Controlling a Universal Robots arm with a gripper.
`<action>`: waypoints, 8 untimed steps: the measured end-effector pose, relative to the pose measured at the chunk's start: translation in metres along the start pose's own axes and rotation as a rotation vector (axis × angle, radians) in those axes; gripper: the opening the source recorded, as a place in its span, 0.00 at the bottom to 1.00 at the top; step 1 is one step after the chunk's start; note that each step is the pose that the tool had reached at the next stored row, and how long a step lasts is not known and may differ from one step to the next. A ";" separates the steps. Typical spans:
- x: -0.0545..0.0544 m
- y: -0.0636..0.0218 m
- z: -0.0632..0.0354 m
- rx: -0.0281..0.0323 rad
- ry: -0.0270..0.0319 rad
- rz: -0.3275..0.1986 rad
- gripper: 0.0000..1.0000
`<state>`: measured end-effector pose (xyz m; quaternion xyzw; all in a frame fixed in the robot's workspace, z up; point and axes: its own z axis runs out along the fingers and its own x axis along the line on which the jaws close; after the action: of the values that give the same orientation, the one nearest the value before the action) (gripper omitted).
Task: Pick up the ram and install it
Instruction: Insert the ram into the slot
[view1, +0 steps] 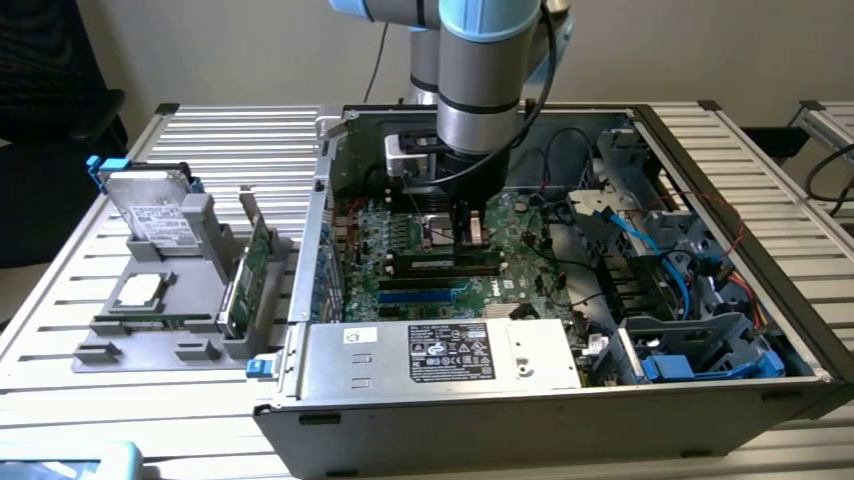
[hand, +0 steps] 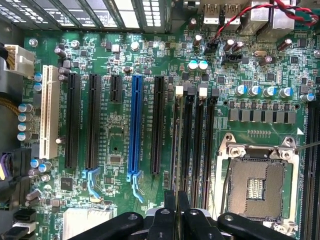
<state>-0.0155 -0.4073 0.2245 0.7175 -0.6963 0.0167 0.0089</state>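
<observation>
The ram (hand: 176, 150) is seen edge-on in the wrist view as a thin strip running along the first of the black memory slots (hand: 200, 145), beside the empty processor socket (hand: 257, 185). My gripper (hand: 176, 207) is shut on the ram's upper edge, its two black fingers (hand: 170, 212) close together. In the exterior view the gripper (view1: 467, 240) reaches down into the open computer case, and the ram (view1: 427, 262) shows as a narrow green strip at the slots on the motherboard (view1: 400, 230). Whether the ram is seated in its slot I cannot tell.
A silver power supply (view1: 441, 350) sits at the case's near side. Blue and black cables (view1: 627, 230) and drive cages fill the exterior view's right. Outside the case, a grey holder (view1: 147, 330) carries a hard drive (view1: 154, 205), a square processor chip (view1: 140, 290) and a tall green expansion card (view1: 247, 275).
</observation>
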 end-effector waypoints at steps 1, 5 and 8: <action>0.000 0.0000 0.0003 0.0004 -0.0003 0.000 0.13; 0.000 0.0001 0.0012 0.0012 0.0001 0.000 0.13; 0.000 0.0001 0.0014 0.0015 0.0000 0.000 0.13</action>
<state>-0.0155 -0.4071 0.2230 0.7175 -0.6963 0.0172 0.0084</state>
